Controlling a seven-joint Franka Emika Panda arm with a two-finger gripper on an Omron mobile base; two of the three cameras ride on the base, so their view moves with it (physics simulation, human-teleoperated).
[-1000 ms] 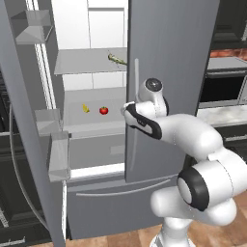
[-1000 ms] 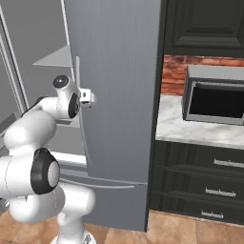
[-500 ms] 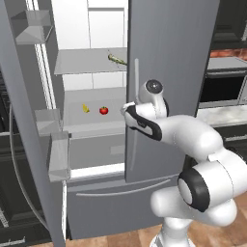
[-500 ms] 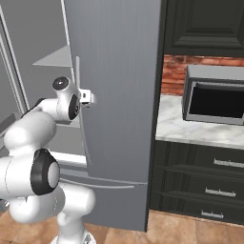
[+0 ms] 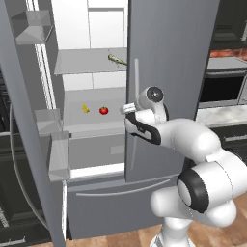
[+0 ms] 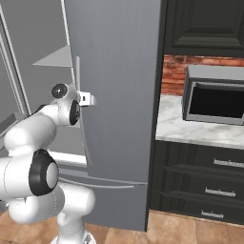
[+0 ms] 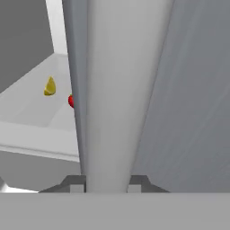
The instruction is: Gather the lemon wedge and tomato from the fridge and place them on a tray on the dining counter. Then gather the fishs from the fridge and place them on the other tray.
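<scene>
Claw (image 5: 126,109) at the handle (image 5: 135,87) of the fridge (image 5: 169,72) right door, at mid-height of the handle. Hand view: handle (image 7: 112,90) running straight up between the two fingertips (image 7: 77,184), one tip on each side, both close against it or touching. Jaws narrowed around the handle; firm contact cannot be confirmed. Right base view: claw (image 6: 91,99) pressed up to the handle (image 6: 80,95) on the closed right door.

Left door swung open, standing left of the claw, with clear door bins (image 5: 59,154) on its inner face. Right door closed, directly behind the claw.

Tomato (image 5: 103,110) on the middle fridge shelf (image 5: 91,123), just left of the claw, at about the same height. Hand view: tomato (image 7: 71,101) partly hidden behind the edge of the right door. Lemon wedge (image 5: 85,108) on the same shelf, left of the tomato, apart from it and farther from the claw; also seen left of the handle in the hand view (image 7: 50,86).

One fish (image 5: 117,59) on the shelf above, higher than the claw and slightly left, next to the edge of the right door. Olive in colour.

Microwave (image 6: 217,101) on a marble surface (image 6: 195,131), well right of the claw, beyond the fridge. Dark drawers (image 6: 209,178) below it.
</scene>
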